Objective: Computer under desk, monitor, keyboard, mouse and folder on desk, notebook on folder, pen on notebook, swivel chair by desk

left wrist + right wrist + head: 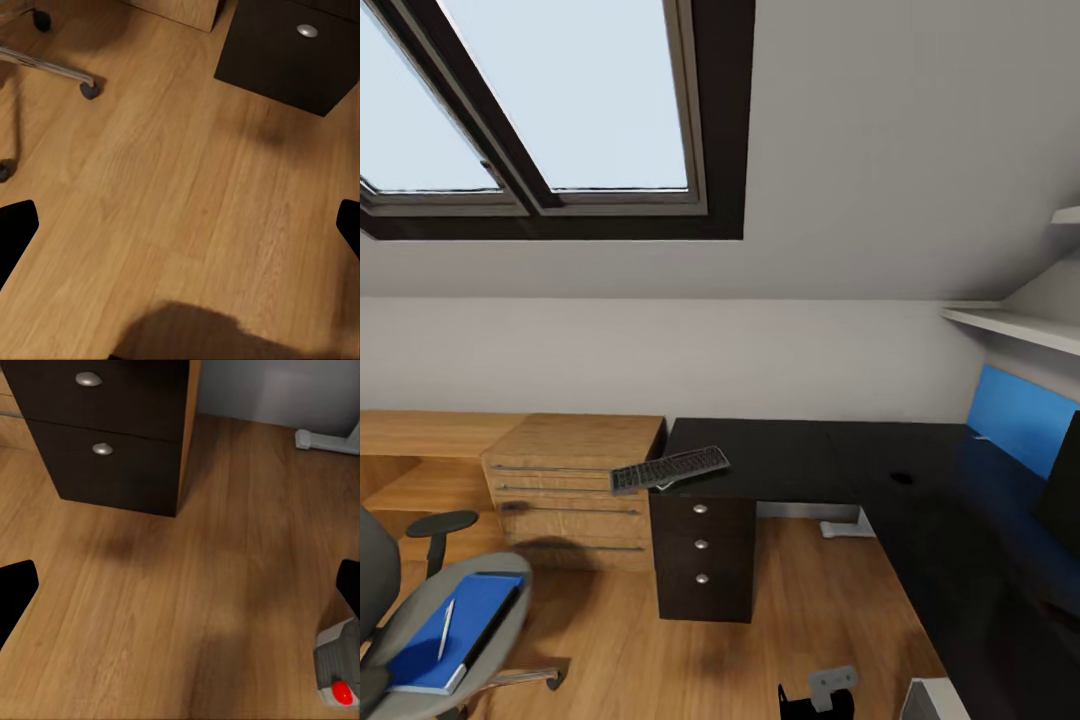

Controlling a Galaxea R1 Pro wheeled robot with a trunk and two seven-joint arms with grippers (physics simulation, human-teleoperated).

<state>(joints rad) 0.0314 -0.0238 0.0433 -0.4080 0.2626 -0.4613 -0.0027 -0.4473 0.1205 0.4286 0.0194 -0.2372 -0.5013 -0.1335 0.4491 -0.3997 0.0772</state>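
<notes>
Now both jaws spread w/ nothing held; keyboard (669, 469) overhangs desk (800, 460) edge.

No text, label, brand, number or sign can be read anywhere; the keyboard's (669, 468) pale key markings are too small to make out.

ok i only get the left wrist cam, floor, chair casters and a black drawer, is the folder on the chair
Observer: Yes. The head view shows the blue folder lying flat on the swivel chair seat, with the pen on top of it.
Operator: and the keyboard
Observer: The keyboard is on the left end of the desk, set at an angle, with one end overhanging the edge toward the wooden cabinet.
</notes>
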